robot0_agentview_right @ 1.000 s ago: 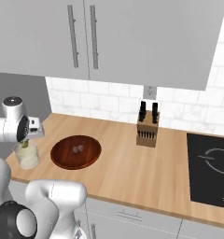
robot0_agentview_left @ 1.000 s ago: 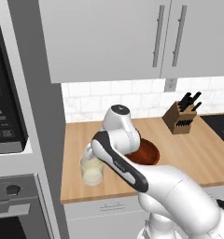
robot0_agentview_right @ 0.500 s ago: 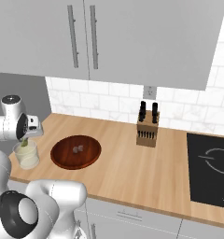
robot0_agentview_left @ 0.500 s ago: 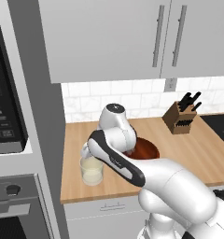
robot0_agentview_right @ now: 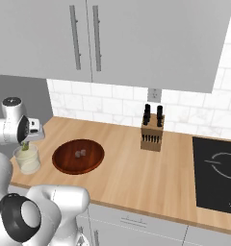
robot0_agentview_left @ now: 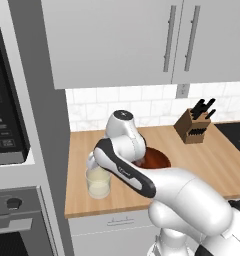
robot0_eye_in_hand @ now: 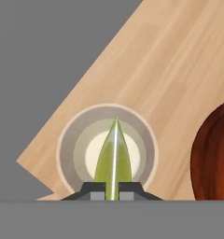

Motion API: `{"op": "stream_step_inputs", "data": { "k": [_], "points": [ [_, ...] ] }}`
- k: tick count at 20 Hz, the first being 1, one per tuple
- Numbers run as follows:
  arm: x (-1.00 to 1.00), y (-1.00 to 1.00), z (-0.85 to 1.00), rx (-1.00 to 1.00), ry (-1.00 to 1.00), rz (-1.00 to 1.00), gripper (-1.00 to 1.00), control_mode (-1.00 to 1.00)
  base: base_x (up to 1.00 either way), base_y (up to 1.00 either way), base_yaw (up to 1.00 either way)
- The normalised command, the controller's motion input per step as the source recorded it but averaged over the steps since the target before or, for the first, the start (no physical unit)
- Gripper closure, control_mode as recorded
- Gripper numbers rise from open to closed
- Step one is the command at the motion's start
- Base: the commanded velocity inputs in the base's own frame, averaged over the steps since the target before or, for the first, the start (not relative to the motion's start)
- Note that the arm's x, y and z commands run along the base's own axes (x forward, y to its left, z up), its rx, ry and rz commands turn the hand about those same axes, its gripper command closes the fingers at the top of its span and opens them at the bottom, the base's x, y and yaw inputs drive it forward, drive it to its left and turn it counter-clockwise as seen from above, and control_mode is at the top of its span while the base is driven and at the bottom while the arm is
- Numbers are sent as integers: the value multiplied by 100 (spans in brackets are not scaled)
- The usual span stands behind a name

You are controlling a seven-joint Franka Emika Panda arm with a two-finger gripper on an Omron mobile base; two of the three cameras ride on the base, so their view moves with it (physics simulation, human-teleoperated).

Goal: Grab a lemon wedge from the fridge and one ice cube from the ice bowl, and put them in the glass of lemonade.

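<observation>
The lemon wedge (robot0_eye_in_hand: 113,161) is pinched between the fingers of the gripper (robot0_eye_in_hand: 112,189) | it is held right above the glass of lemonade (robot0_eye_in_hand: 108,148) | the glass is set near the counter (robot0_eye_in_hand: 179,70) corner | the ice bowl (robot0_agentview_right: 78,156) is seen just beside it, with two ice cubes (robot0_agentview_right: 79,153) inside

A wooden countertop (robot0_agentview_right: 122,175) carries the glass of lemonade (robot0_agentview_right: 27,158) directly below the gripper (robot0_agentview_right: 25,142), the ice bowl (robot0_agentview_right: 78,155) just beside it, and a knife block (robot0_agentview_right: 152,134) well beyond.
</observation>
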Motion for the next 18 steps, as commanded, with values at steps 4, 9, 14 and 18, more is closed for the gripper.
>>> {"op": "stream_step_inputs", "data": {
  "k": [4,9,14,18],
  "points": [
    [19,7,0,0,0,0,100,-100,0,0,0],
    [12,24,-7,0,3,0,100,-100,0,0,0],
    [0,11,-10,0,1,0,100,-100,0,0,0],
    [0,0,-14,0,0,0,100,-100,0,0,0]
  ]
}}
